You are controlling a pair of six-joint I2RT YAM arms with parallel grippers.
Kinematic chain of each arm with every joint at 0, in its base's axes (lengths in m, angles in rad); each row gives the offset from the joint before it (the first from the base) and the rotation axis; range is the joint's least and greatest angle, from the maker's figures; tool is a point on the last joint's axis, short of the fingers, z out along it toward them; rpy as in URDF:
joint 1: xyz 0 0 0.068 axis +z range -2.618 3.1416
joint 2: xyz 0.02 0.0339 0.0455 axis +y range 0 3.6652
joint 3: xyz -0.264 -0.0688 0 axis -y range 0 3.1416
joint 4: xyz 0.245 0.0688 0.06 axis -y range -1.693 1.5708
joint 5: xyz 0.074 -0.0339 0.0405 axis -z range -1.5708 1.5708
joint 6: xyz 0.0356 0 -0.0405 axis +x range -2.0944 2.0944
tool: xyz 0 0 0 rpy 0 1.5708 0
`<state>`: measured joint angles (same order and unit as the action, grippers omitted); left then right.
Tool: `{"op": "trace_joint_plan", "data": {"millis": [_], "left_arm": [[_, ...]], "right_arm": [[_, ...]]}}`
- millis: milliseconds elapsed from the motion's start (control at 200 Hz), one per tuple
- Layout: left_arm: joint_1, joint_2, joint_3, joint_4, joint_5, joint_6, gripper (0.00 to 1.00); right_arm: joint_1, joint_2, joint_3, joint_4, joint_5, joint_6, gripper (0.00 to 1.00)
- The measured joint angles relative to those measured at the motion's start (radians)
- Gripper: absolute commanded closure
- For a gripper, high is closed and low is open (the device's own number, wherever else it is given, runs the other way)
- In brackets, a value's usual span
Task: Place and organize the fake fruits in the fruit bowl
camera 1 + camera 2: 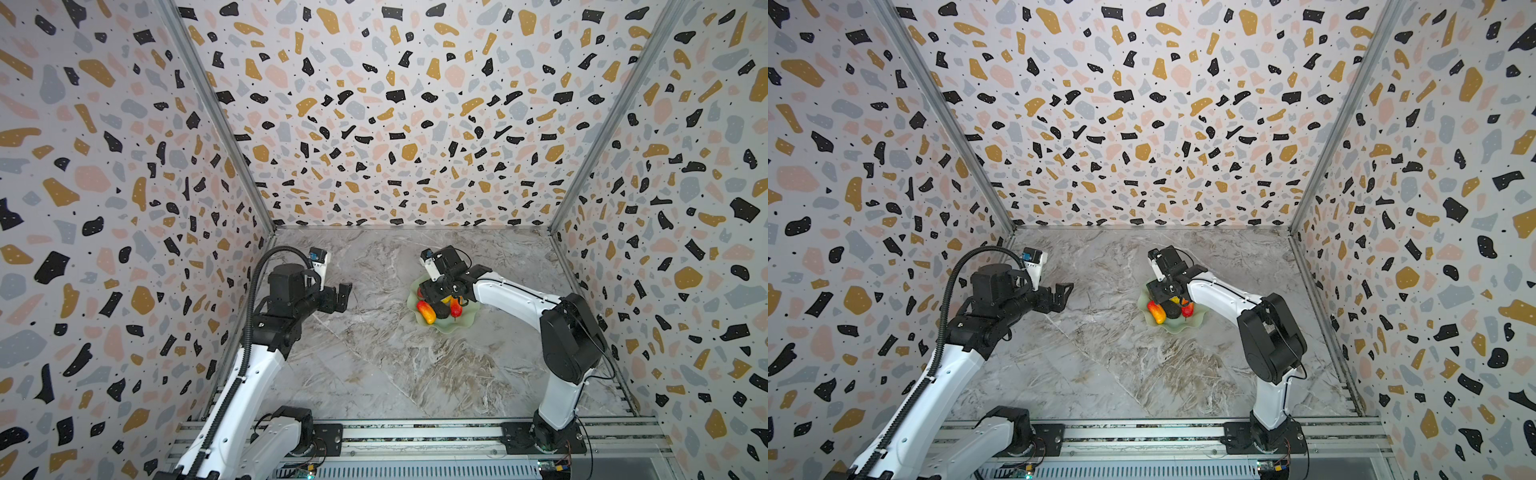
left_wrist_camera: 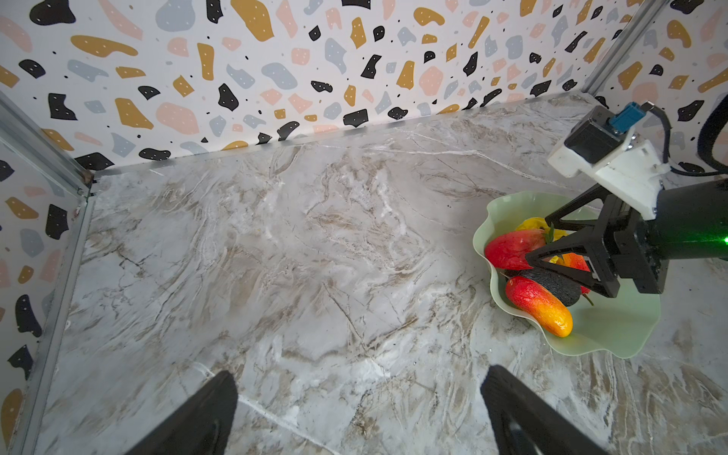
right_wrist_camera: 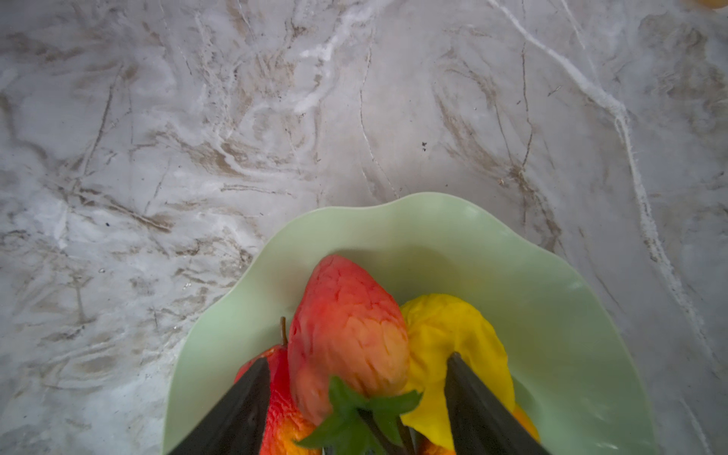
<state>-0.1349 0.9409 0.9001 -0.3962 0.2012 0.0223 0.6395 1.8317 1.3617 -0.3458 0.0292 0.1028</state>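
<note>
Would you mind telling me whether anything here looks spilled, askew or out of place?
Nothing stands out. The pale green wavy-rimmed bowl sits flat on the marble table, and the red strawberry, lumpy yellow fruit, dark oval fruit and two elongated red-to-yellow fruits all lie inside it.

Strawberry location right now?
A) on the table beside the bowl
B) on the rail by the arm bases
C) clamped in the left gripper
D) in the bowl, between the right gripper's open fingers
D: the right wrist view shows the strawberry lying in the fruit bowl, with the right gripper open around it and a gap on each side; the left gripper is open and holds nothing.
</note>
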Motion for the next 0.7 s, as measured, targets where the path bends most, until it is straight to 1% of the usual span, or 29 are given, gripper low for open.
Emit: {"op": "trace_joint_plan", "data": {"millis": [130, 170, 255, 290, 376, 501, 591, 641, 701], "left_arm": [[0.0, 0.001, 0.0, 0.0, 0.0, 0.0, 0.0], [0.0, 0.001, 0.0, 0.0, -0.001, 0.0, 0.0], [0.0, 0.003, 0.0, 0.0, -0.001, 0.0, 0.0], [0.0, 0.003, 0.0, 0.0, -0.001, 0.0, 0.01], [0.0, 0.004, 0.0, 0.001, -0.003, 0.0, 0.0], [0.0, 0.004, -0.003, 0.016, -0.026, -0.019, 0.0], [0.0, 0.003, -0.024, 0.075, -0.052, -0.092, 0.0], [-0.003, 0.001, -0.055, 0.138, -0.067, -0.143, 0.0], [-0.018, -0.004, -0.116, 0.224, -0.116, -0.2, 0.0]], "right_arm": [[0.0, -0.008, 0.003, -0.004, 0.013, -0.004, 0.17], [-0.001, -0.017, 0.0, -0.005, 0.016, -0.007, 0.12], [-0.01, -0.084, -0.038, 0.006, 0.024, -0.01, 0.0], [-0.015, -0.132, -0.071, 0.017, 0.027, -0.011, 0.01], [-0.048, -0.293, -0.181, 0.068, 0.031, -0.017, 0.01], [-0.164, -0.579, -0.386, 0.21, 0.049, -0.018, 0.01], [-0.267, -0.752, -0.561, 0.36, 0.078, -0.006, 0.01], [-0.316, -0.814, -0.659, 0.443, 0.096, 0.005, 0.01], [-0.362, -0.86, -0.796, 0.577, 0.13, 0.008, 0.01]]}}
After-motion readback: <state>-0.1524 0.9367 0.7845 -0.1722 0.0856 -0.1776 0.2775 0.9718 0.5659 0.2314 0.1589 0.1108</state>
